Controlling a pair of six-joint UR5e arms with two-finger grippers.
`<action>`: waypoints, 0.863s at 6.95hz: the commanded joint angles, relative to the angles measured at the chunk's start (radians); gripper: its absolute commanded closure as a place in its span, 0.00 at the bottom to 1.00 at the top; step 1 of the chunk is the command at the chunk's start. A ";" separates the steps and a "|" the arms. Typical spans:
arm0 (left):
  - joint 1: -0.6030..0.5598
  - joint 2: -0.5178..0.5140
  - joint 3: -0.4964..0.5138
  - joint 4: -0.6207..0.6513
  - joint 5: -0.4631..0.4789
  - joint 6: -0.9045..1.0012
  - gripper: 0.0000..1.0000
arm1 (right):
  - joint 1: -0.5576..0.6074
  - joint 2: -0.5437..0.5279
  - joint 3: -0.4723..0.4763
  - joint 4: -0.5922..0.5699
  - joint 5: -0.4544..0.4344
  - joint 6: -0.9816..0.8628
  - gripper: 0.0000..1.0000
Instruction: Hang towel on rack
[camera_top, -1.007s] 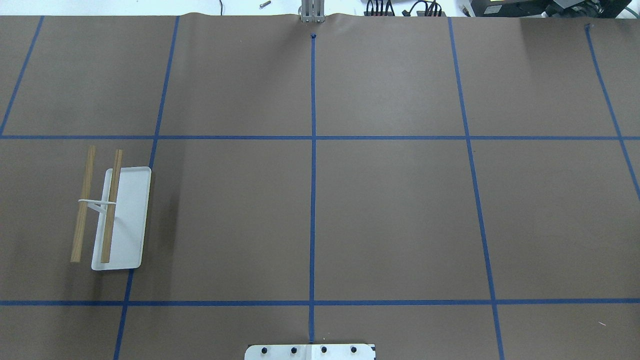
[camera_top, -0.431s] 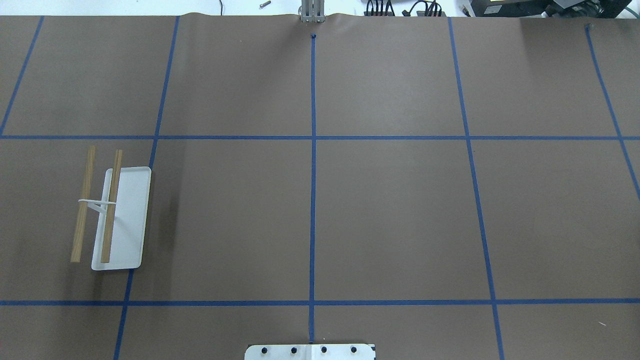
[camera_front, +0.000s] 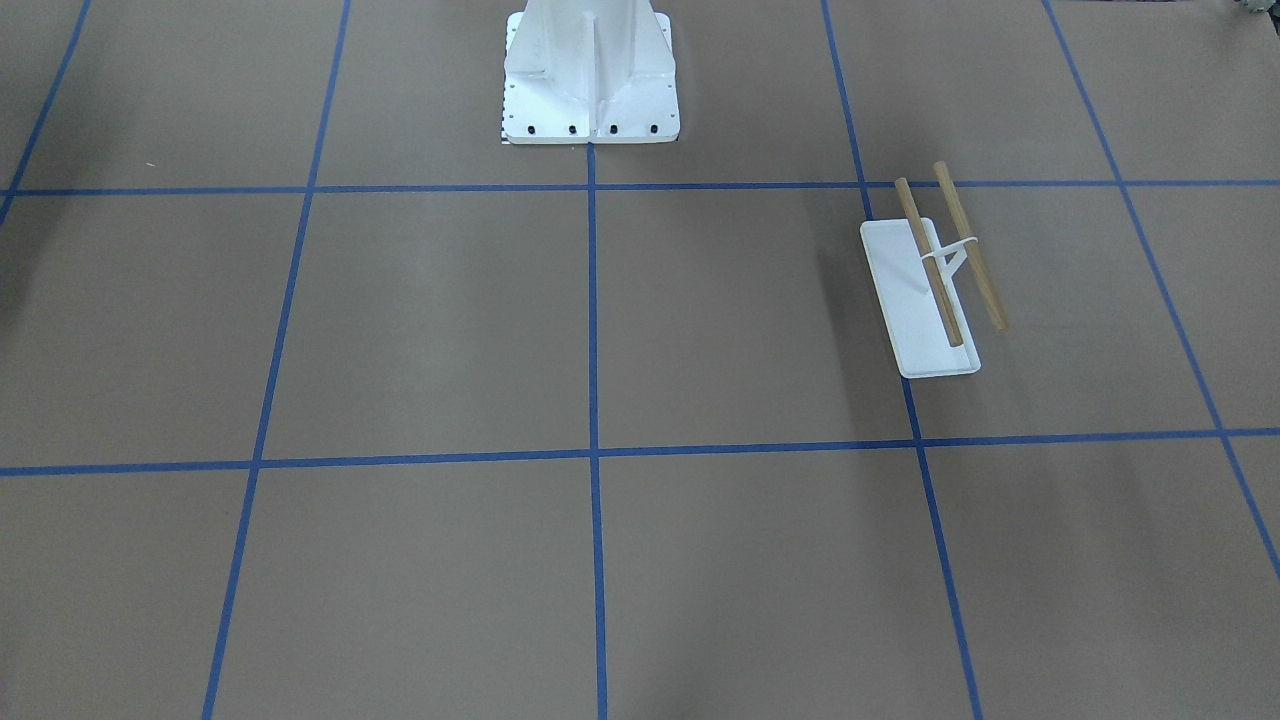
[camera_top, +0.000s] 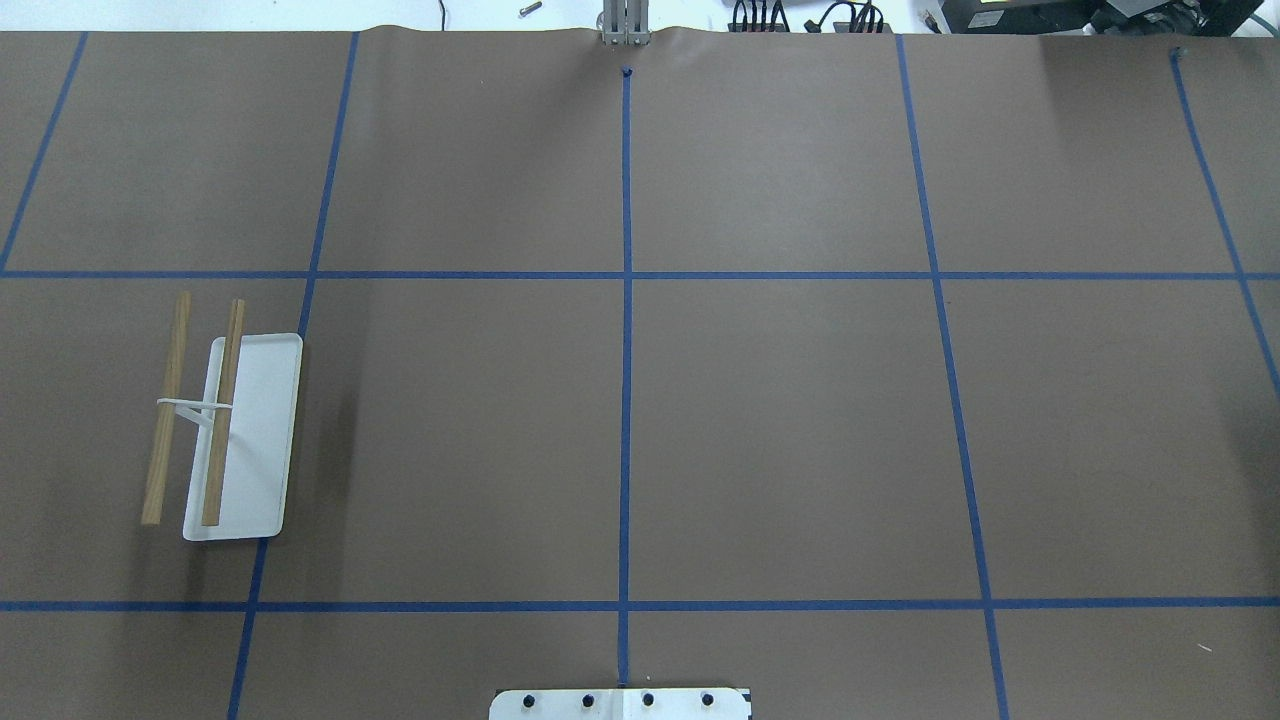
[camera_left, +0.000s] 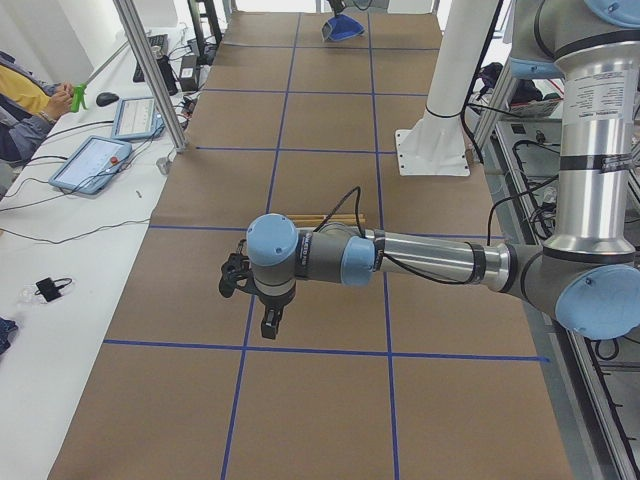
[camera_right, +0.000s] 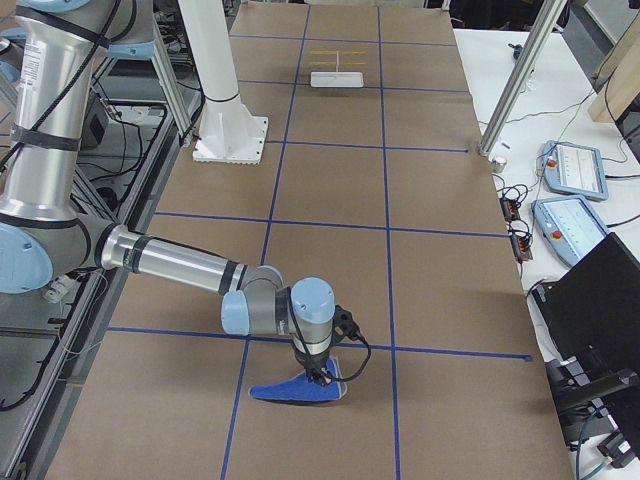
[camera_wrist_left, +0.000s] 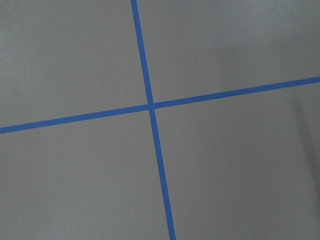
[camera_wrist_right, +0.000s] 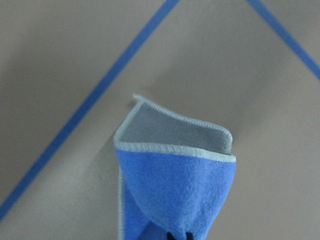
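The right gripper (camera_right: 322, 377) pinches the royal-blue towel (camera_wrist_right: 175, 195), which hangs from its fingertips above the brown table (camera_right: 330, 200) (grey underside folded up). The rack (camera_top: 262, 440) stands well apart from those fingers, unmoved since a second ago. Whether the left gripper (camera_left: 268, 325) is clenched cannot be told.

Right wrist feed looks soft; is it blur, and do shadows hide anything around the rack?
Right wrist view: the towel sits close to the lens, its nap and the tape lines soft, stitched edge readable. Overhead view: the rack throws a faint shadow toward the table's middle, hiding nothing. Left wrist view: evenly lit, tape lines crisp.
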 joint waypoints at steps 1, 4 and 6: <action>0.045 -0.041 0.002 -0.122 -0.017 -0.264 0.02 | 0.011 0.092 0.203 -0.272 0.112 0.399 1.00; 0.205 -0.260 0.004 -0.240 -0.126 -0.937 0.02 | -0.135 0.314 0.269 -0.282 0.233 1.159 1.00; 0.348 -0.407 0.016 -0.326 -0.117 -1.362 0.02 | -0.315 0.536 0.266 -0.284 0.155 1.611 1.00</action>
